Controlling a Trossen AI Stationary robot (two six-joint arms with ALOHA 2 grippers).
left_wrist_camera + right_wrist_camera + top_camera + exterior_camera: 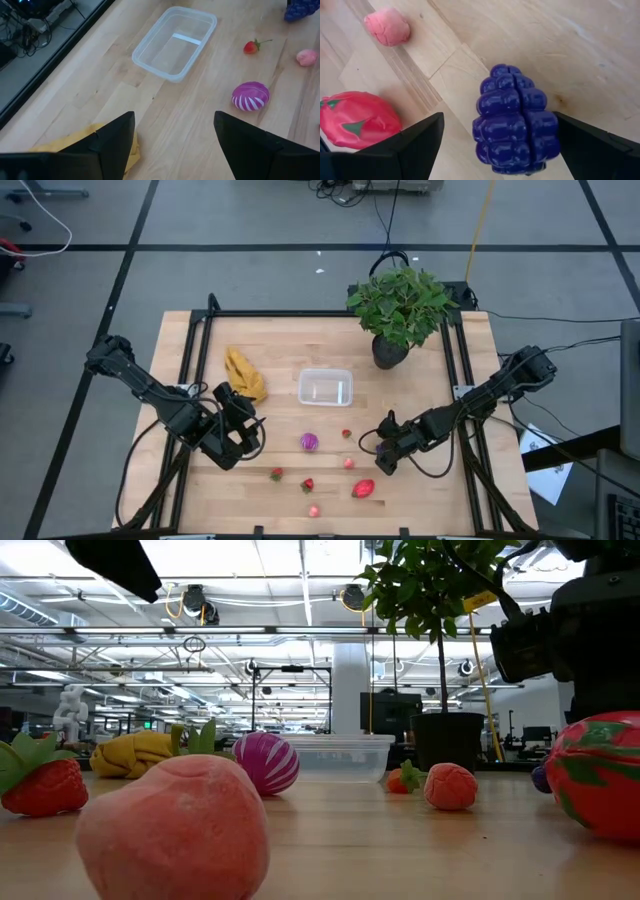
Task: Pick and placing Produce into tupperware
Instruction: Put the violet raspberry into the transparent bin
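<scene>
Right pincer [495, 150] fingers apart, straddling purple grape cluster [515, 125], not clamped; cluster's long axis along fingers. Tupperware [325, 387] upper-left of it. Left pincer [243, 432] apart, empty.

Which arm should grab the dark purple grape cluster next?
The right. Its open tool already straddles the bumpy dark purple toy grape cluster on the wooden table. The left tool hangs open across the table, near the yellow cloth.

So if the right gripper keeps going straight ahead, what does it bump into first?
Most likely the purple grape bunch. It lies on the table right between the right gripper's open fingers, not yet held. How much gap remains is hard to tell.
</scene>
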